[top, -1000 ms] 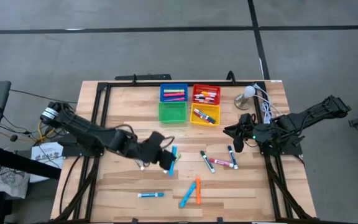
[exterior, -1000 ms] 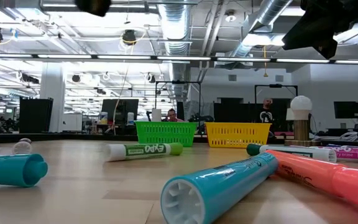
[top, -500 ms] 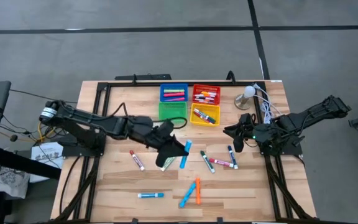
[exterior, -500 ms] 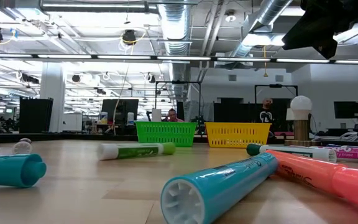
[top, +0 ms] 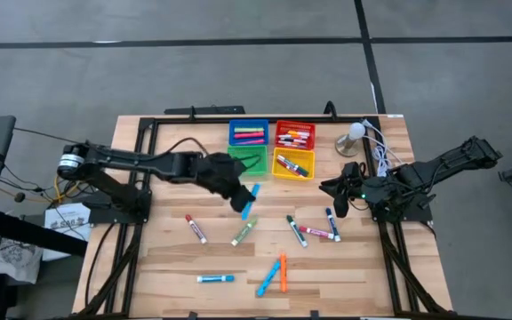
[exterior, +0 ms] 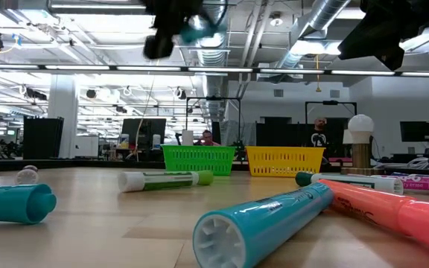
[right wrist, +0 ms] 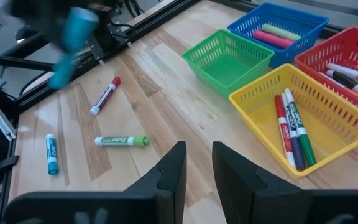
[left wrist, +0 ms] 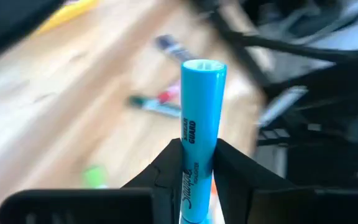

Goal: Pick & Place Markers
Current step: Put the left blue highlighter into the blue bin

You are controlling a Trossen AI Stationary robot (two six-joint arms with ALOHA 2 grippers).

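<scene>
The desk [top: 176, 258] was flat pale wood made of long boards, with a black metal frame around it. Four small square plastic bins with holey sides sat together at its back edge. The green bin [top: 245, 161] is my landmark. The left hand [top: 243, 197] hung in the air just in front of the green bin. Its two dark fingers were nearly closed, pinching a smooth round blue marker [left wrist: 197, 149] that stuck out past them. The right hand [top: 343, 196] waited well to the right of the green bin. Its fingers were close together with nothing between them. More markers [top: 284, 233] lay scattered on the desk in front of the green bin. One had a green cap [top: 244, 233] and one had a red cap [top: 196, 228].
</scene>
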